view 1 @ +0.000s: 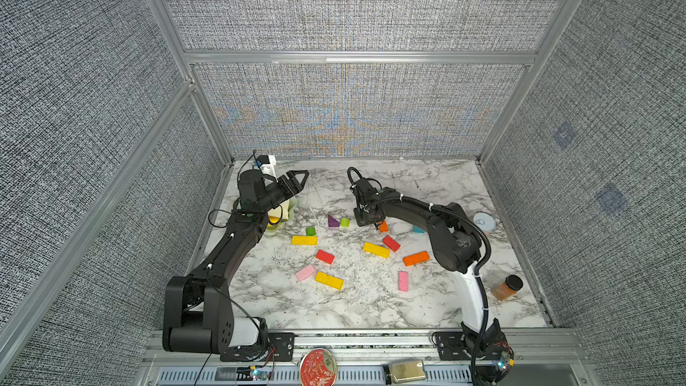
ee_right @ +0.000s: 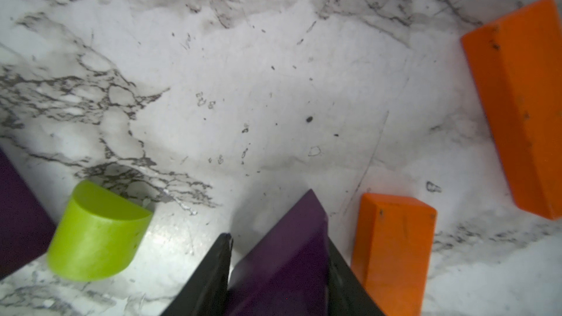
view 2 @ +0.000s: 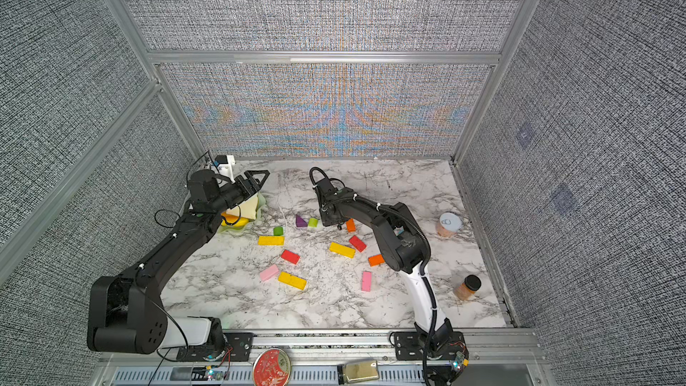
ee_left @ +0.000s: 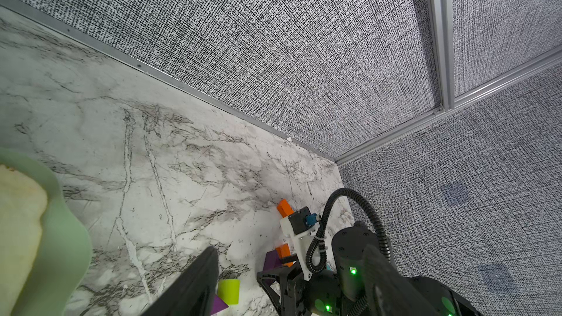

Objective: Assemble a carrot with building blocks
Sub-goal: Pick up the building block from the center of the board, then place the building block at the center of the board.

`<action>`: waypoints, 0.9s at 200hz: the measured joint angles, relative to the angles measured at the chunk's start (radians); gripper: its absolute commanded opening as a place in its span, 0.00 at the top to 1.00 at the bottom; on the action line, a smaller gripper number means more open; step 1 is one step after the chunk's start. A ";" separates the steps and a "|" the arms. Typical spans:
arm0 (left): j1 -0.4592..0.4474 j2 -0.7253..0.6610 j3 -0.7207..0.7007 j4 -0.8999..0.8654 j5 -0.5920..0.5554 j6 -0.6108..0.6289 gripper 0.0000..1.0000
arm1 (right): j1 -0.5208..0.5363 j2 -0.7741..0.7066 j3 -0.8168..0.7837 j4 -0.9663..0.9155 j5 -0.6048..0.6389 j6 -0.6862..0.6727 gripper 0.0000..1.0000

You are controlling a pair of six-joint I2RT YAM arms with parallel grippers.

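Note:
My right gripper (ee_right: 278, 238) points down at the table's middle back (view 1: 365, 221), shut on a purple triangle (ee_right: 286, 247), which the top views hide. Beside it lie a short orange block (ee_right: 392, 247), a longer orange bar (ee_right: 523, 101), a lime stub (view 1: 345, 222) and a second purple triangle (view 1: 333, 221). Yellow (view 1: 304, 240), red (view 1: 325, 256), pink (view 1: 305, 272) and orange (view 1: 416, 258) bars, a green stub (view 1: 310, 231) and a teal piece (view 1: 418, 229) are scattered nearer the front. My left gripper (view 1: 300, 180) hovers open and empty at the back left.
A pale green plate (view 1: 293, 204) with a bread slice sits under my left arm. An amber jar with a black lid (view 1: 506, 287) and a white-lidded cup (view 1: 484, 222) stand along the right side. Grey walls close in three sides.

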 measured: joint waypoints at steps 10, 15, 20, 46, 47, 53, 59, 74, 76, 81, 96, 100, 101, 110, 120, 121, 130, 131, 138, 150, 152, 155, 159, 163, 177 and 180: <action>0.000 0.000 0.000 0.000 0.000 0.000 0.24 | 0.001 -0.006 -0.008 0.003 0.001 0.003 0.57; 0.000 0.000 0.000 0.000 0.000 0.000 0.24 | 0.002 -0.009 -0.013 0.005 0.000 0.005 0.57; 0.000 0.000 0.000 0.000 0.000 0.000 0.24 | 0.004 -0.011 -0.015 0.005 0.001 0.007 0.57; 0.000 -0.001 0.000 0.000 0.000 0.000 0.24 | 0.018 -0.020 -0.019 0.015 0.001 0.014 0.59; 0.000 -0.001 0.000 0.000 0.000 0.000 0.24 | 0.018 -0.020 -0.019 0.015 0.001 0.015 0.59; 0.000 -0.002 0.000 0.000 0.000 0.000 0.24 | 0.021 -0.020 -0.019 0.017 0.001 0.018 0.59; 0.000 -0.002 0.000 0.000 0.000 0.000 0.24 | 0.026 -0.021 -0.019 0.019 0.001 0.018 0.59; 0.000 -0.002 0.000 0.000 0.000 0.000 0.24 | 0.036 -0.023 -0.020 0.022 0.000 0.025 0.59; 0.000 -0.002 0.000 0.000 0.000 0.000 0.24 | 0.038 -0.023 -0.020 0.022 0.000 0.027 0.59; 0.000 -0.002 0.000 0.000 0.000 0.000 0.24 | 0.042 -0.024 -0.020 0.023 0.000 0.030 0.59; 0.000 -0.002 0.000 0.000 0.000 0.000 0.24 | 0.056 -0.027 -0.021 0.025 -0.003 0.045 0.59; 0.000 -0.002 0.000 0.000 0.000 0.000 0.24 | 0.060 -0.028 -0.021 0.027 -0.003 0.048 0.59; 0.000 -0.002 0.000 0.000 0.000 0.000 0.24 | 0.060 -0.028 -0.021 0.028 -0.003 0.048 0.59; 0.000 -0.002 0.000 0.000 0.000 0.000 0.24 | 0.066 -0.028 -0.023 0.032 -0.004 0.058 0.59; 0.000 -0.002 0.000 0.000 0.000 0.000 0.24 | 0.072 -0.027 -0.024 0.033 -0.007 0.064 0.59; 0.000 -0.002 0.000 0.000 0.000 0.000 0.24 | 0.072 -0.027 -0.024 0.033 -0.008 0.064 0.59; 0.000 -0.002 0.000 0.000 0.000 0.000 0.24 | 0.074 -0.026 -0.023 0.034 -0.012 0.067 0.59; 0.000 -0.002 0.000 0.000 0.000 0.000 0.24 | 0.074 -0.026 -0.023 0.034 -0.012 0.068 0.59; 0.000 -0.002 0.000 0.000 0.000 0.000 0.24 | 0.074 -0.024 -0.023 0.037 -0.012 0.071 0.59; 0.000 -0.002 0.000 0.000 0.000 0.000 0.24 | 0.072 -0.020 -0.023 0.039 -0.011 0.075 0.59; 0.000 -0.002 0.000 0.000 0.000 0.000 0.24 | 0.072 -0.019 -0.023 0.039 -0.011 0.076 0.59; 0.000 -0.002 0.000 0.000 0.000 0.000 0.24 | 0.072 -0.018 -0.023 0.039 -0.011 0.078 0.59; 0.000 -0.002 0.000 0.000 0.000 0.000 0.24 | 0.072 -0.018 -0.023 0.039 -0.011 0.079 0.58; 0.000 -0.003 0.000 0.000 0.000 0.000 0.24 | 0.072 -0.017 -0.022 0.039 -0.011 0.081 0.58; 0.000 -0.006 0.000 0.000 0.000 0.000 0.24 | 0.072 -0.015 -0.016 0.038 -0.012 0.082 0.56; 0.000 -0.007 0.000 0.000 0.000 0.000 0.24 | 0.072 -0.015 -0.015 0.038 -0.012 0.082 0.56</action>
